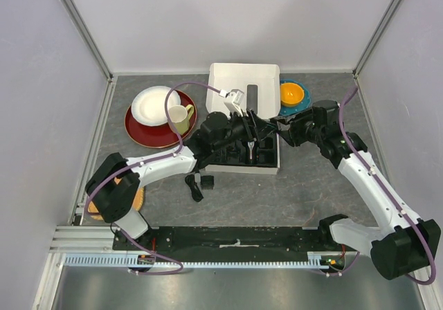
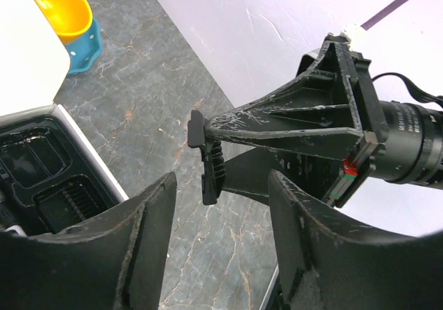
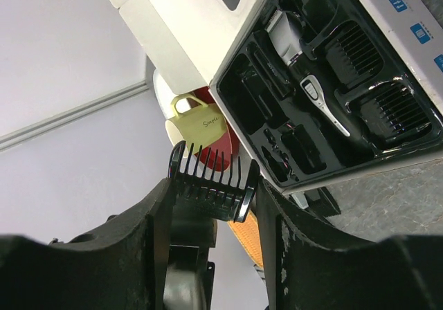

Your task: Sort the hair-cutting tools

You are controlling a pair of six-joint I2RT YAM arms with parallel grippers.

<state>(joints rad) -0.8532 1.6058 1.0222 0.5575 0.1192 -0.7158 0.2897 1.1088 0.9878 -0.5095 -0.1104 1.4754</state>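
Note:
My right gripper (image 3: 211, 185) is shut on a black comb attachment (image 3: 208, 178), teeth pointing up, held in the air over the box's right side. In the left wrist view the same comb attachment (image 2: 208, 159) shows edge-on, just beyond my left gripper (image 2: 221, 185), which is open and holds nothing. From above, the left gripper (image 1: 256, 128) and right gripper (image 1: 278, 126) face each other. In the black tray (image 3: 239, 81) lie the silver-and-black clipper (image 3: 322, 102) and other comb attachments (image 3: 387, 106). Two loose black pieces (image 1: 197, 184) lie on the table in front of the box.
The white box (image 1: 243, 165) has its lid (image 1: 243, 81) open at the back. A red plate (image 1: 149, 133) with a white plate and a yellow mug (image 1: 181, 117) stands to the left. An orange bowl in a blue one (image 1: 293, 94) stands to the right. An orange pad (image 1: 138, 199) lies near the left base.

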